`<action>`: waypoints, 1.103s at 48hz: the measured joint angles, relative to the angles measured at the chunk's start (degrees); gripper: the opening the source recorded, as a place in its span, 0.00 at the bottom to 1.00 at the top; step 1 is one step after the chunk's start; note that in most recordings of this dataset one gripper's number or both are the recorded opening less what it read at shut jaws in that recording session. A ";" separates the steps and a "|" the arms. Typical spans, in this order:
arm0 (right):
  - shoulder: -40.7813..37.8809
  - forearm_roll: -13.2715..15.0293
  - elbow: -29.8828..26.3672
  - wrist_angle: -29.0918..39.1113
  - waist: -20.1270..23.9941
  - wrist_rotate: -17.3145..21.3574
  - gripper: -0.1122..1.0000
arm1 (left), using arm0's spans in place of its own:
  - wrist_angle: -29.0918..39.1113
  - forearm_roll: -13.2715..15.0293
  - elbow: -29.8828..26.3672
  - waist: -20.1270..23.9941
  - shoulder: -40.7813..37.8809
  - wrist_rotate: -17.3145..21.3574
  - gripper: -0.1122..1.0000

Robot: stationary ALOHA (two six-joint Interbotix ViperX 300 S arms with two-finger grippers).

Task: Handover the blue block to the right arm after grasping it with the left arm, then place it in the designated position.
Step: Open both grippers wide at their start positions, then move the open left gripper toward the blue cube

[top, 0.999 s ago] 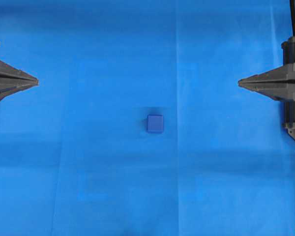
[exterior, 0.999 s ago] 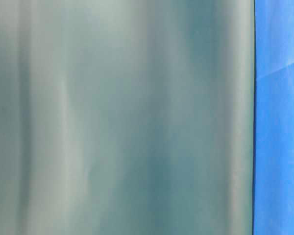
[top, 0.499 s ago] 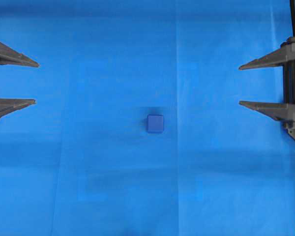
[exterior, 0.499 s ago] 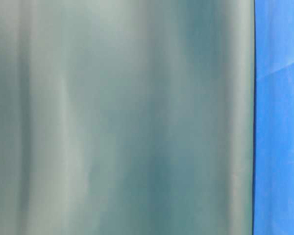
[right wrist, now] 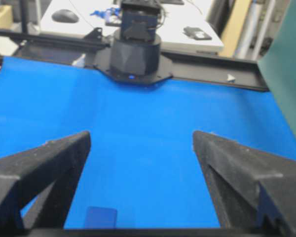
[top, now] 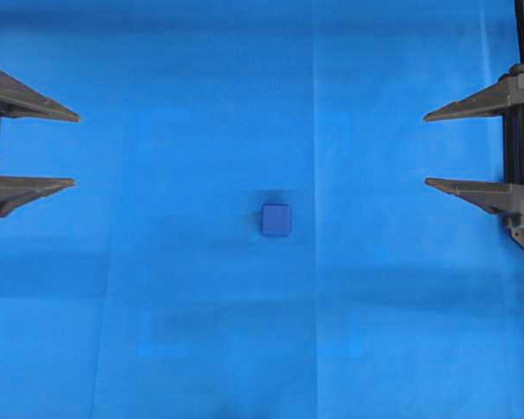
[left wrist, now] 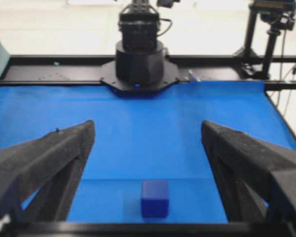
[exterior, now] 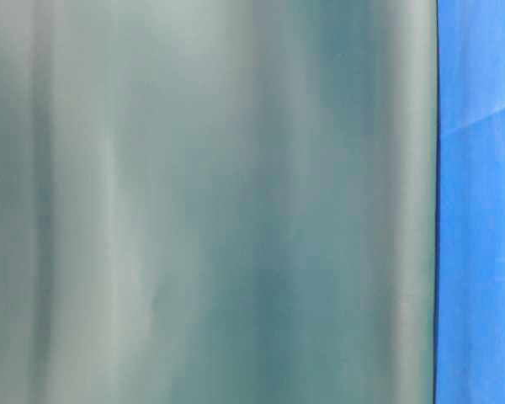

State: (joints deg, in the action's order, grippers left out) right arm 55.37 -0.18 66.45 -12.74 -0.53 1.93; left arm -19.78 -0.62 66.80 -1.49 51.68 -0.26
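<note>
Blue cloth (top: 157, 332) carries the small dark-blue rounded cube (top: 276, 220) at centre, well apart from both grippers. Left gripper (top: 70, 148) and right all-black gripper (top: 428, 148) stand spread, empty. Risk: low contrast, probably, permits an off-centre approach that nudges the cube aside.

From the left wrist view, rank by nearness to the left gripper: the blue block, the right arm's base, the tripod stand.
1. blue block, between the open left gripper fingers, low.
2. right arm's base, across the cloth, centre.
3. tripod stand, beyond the table, upper right.
</note>
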 measured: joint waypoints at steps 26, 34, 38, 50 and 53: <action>-0.09 0.00 -0.35 -0.09 -0.09 0.00 0.98 | -10.20 0.00 -10.55 1.05 -23.82 0.00 0.92; -0.09 0.00 -0.35 0.00 -0.09 0.00 0.98 | -10.02 0.00 -17.67 1.23 -32.17 0.26 0.92; -0.09 -0.09 -0.35 0.26 -0.09 0.00 0.98 | -9.32 0.00 -21.45 1.41 -35.51 0.53 0.92; -0.09 0.00 -0.35 0.79 -0.09 0.00 0.98 | -6.24 0.00 -30.76 1.49 -43.59 0.62 0.92; -0.09 -0.09 -0.44 0.88 -0.09 0.00 0.98 | -5.36 0.00 -32.78 1.41 -45.35 0.62 0.92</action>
State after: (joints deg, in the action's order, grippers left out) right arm 55.28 -0.26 66.01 -11.87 -0.62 1.93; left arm -25.14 -0.62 34.01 -0.09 6.33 0.35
